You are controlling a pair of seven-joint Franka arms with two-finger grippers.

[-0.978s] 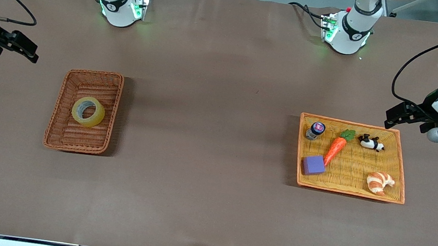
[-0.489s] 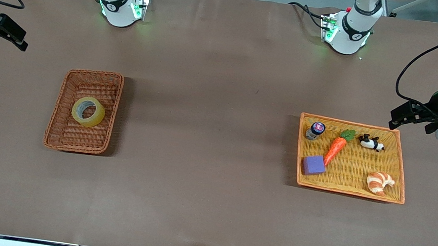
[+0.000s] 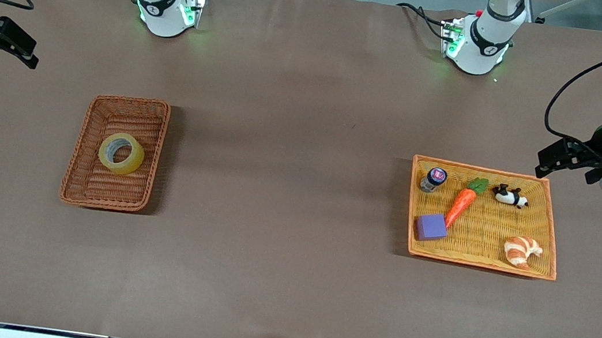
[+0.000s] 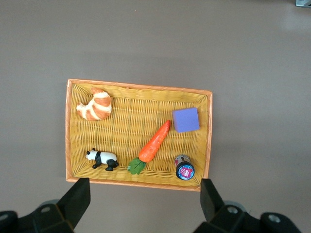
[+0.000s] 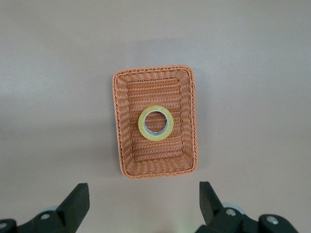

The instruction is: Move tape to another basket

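The task looks complete: the tape [image 3: 121, 153] lies flat in the reddish-brown wicker basket [image 3: 87, 123], about midway along its floor and touching no wall. In the right wrist view the roll's greyish core faces up and the weave shows clear all round it. That basket stands toward the right arm's end of the table [image 3: 286, 190].

Starting at the view's left edge, the right gripper [image 3: 17, 45] hangs empty with its fingers spread apart, over the table's margin at the right arm's end, well apart from the basket and nearer the arms' bases than it is.

Toward the left arm's end lies the flat orange-yellow tray [image 3: 551, 237], holding a small jar [image 3: 434, 178], a purple block [image 3: 431, 227], a toy carrot [image 3: 461, 204], a panda figure [image 3: 509, 196] and a croissant [image 3: 522, 250], each apart from the others save the block, which sits just beside the carrot's tip.

The left gripper [image 3: 557, 160] hovers over the tray's corner closest to the bases at the left arm's end, fingers apart and empty.

Nothing seems left except for both arms to wait.
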